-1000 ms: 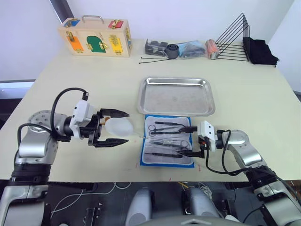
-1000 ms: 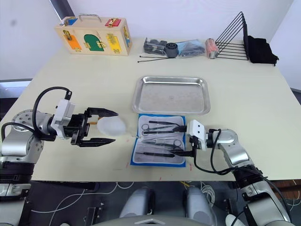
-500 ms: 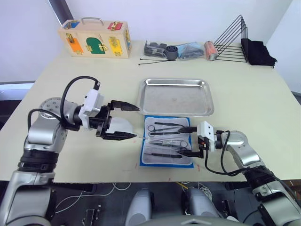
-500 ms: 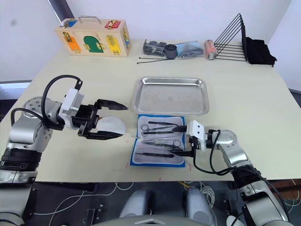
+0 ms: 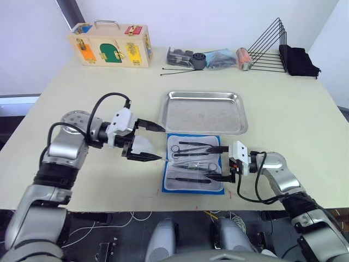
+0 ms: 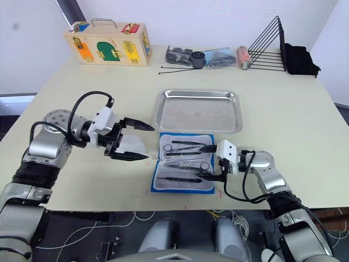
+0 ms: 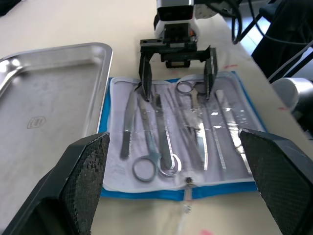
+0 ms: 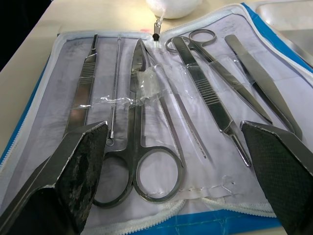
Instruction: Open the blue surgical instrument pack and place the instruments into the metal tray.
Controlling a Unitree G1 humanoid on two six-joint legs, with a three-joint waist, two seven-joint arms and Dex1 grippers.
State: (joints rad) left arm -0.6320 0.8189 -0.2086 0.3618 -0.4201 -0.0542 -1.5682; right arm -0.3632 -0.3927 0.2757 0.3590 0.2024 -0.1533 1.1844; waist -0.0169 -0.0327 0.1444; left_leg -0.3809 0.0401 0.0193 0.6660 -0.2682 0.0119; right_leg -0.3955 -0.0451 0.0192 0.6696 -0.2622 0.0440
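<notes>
Two grippers flank the blue surgical instrument pack (image 5: 194, 170), which lies unzipped and flat just in front of the metal tray (image 5: 204, 111). The instruments (image 8: 161, 103) sit strapped inside it. Left gripper (image 5: 154, 141): fingers spread wide, holding nothing, over a white oval pad (image 5: 143, 145) beside the pack. Right gripper (image 5: 219, 162): fingers wide apart, empty, at the pack's opposite edge.

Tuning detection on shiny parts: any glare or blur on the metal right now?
Right wrist view: instruments sharp with small highlights, near pincer fingers soft.
Left wrist view: metal tray shows mild sheen, not blown out.
Left eye view: even light, soft shadows.
</notes>
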